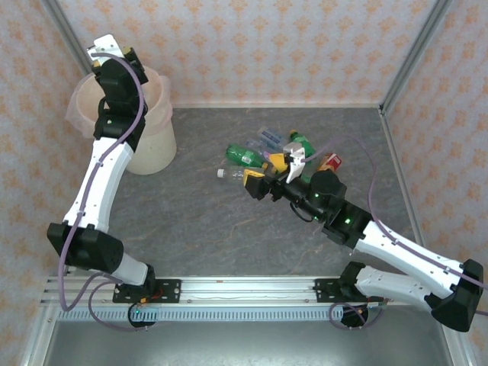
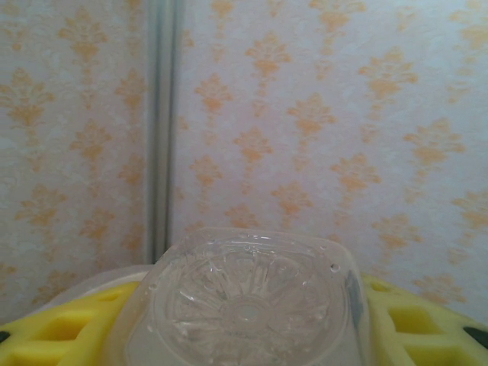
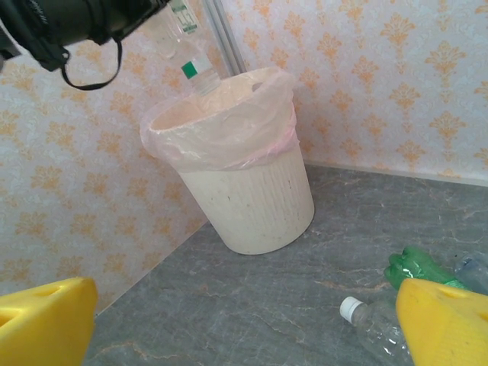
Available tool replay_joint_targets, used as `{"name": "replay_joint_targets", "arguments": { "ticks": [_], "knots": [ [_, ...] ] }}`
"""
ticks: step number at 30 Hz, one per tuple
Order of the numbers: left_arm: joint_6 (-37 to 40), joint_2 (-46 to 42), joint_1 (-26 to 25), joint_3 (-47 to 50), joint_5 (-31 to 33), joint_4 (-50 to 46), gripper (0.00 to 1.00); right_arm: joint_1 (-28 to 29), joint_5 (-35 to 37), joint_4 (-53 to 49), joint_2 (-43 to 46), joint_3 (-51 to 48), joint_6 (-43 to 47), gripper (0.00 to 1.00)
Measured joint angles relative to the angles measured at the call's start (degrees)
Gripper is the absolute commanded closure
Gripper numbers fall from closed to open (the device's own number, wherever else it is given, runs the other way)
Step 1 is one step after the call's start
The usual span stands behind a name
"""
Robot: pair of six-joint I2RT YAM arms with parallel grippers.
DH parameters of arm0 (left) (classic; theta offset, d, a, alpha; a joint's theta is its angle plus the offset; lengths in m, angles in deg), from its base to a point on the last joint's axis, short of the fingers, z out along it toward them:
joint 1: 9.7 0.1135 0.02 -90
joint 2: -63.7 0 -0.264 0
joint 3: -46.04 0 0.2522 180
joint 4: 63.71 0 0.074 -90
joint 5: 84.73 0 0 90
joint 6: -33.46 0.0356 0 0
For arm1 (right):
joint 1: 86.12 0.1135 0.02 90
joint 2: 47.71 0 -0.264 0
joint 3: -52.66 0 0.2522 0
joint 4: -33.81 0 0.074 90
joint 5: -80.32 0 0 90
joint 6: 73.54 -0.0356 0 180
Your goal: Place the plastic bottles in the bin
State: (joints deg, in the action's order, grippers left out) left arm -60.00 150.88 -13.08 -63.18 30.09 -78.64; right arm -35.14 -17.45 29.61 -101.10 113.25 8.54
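My left gripper (image 1: pixel 113 55) is raised over the bin (image 1: pixel 156 133), a cream bucket with a pinkish liner at the back left. It is shut on a clear plastic bottle (image 2: pixel 248 301), whose ribbed base sits between the yellow fingers (image 2: pixel 427 328). In the right wrist view that bottle (image 3: pixel 189 53) hangs down just above the bin's rim (image 3: pixel 229 114). A pile of green and clear bottles (image 1: pixel 293 149) lies at mid-table. My right gripper (image 1: pixel 267 172) hovers open at the pile's left edge, over a white-capped clear bottle (image 3: pixel 374 324) and near a green one (image 3: pixel 419 267).
Patterned walls close in the back and both sides, and a metal corner post (image 2: pixel 162 122) stands behind the bin. Bare grey tabletop (image 1: pixel 206 206) stretches between the bin and the pile. A red-labelled item (image 1: pixel 329 162) lies at the pile's right.
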Motion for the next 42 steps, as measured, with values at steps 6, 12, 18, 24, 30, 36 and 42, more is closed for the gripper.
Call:
{"name": "replay_joint_targets", "arguments": {
  "ticks": [6, 12, 18, 24, 30, 36, 42],
  "knots": [
    [0.8, 6.3, 2.8, -2.2, 1.5, 4.1, 0.52, 0.0, 0.0, 0.4, -0.1, 0.0, 0.0, 0.0],
    [2.1, 13.7, 3.1, -6.5, 1.8, 6.7, 0.52, 0.0, 0.3, 0.3, -1.8, 0.0, 0.0, 0.0],
    [3.6, 18.1, 3.1, -8.0, 1.8, 7.6, 0.53, 0.0, 0.9, 0.3, -3.2, 0.0, 0.6, 0.0],
    [4.5, 20.1, 3.9, -8.0, 1.8, 8.3, 0.52, 0.0, 1.5, 0.3, -5.3, 0.0, 0.9, 0.0],
    [4.3, 20.8, 5.6, -8.7, 1.5, 8.3, 0.01, 0.0, 1.6, 0.3, -6.0, 0.0, 1.2, 0.0],
    [2.6, 20.8, 5.6, -8.8, 1.0, 8.1, 0.01, 0.0, 1.8, 0.3, -6.0, 0.1, 1.3, 0.0],
    [0.2, 19.6, 5.6, -8.7, -0.3, 7.5, 0.01, 0.0, 2.4, 0.2, -4.6, 0.1, 1.3, 0.0]
  ]
}}
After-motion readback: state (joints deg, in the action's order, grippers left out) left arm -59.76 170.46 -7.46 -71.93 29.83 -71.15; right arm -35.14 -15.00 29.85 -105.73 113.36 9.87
